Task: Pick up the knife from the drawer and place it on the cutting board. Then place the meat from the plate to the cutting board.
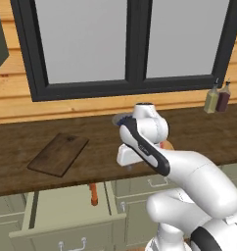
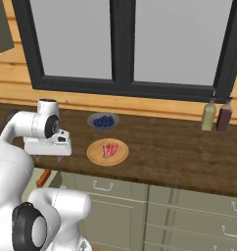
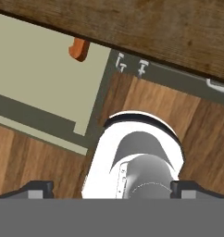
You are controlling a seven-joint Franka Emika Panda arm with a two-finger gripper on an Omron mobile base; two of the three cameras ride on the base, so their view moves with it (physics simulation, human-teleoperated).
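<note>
The two-finger gripper (image 3: 112, 189) hangs released with jaws wide, to the right of the open pale olive-green drawer (image 1: 66, 215), still to move left over the orange-red-handled knife (image 1: 94, 194) lying inside, partly under the counter edge.

No readable text, label, brand, number or sign shows anywhere.
</note>
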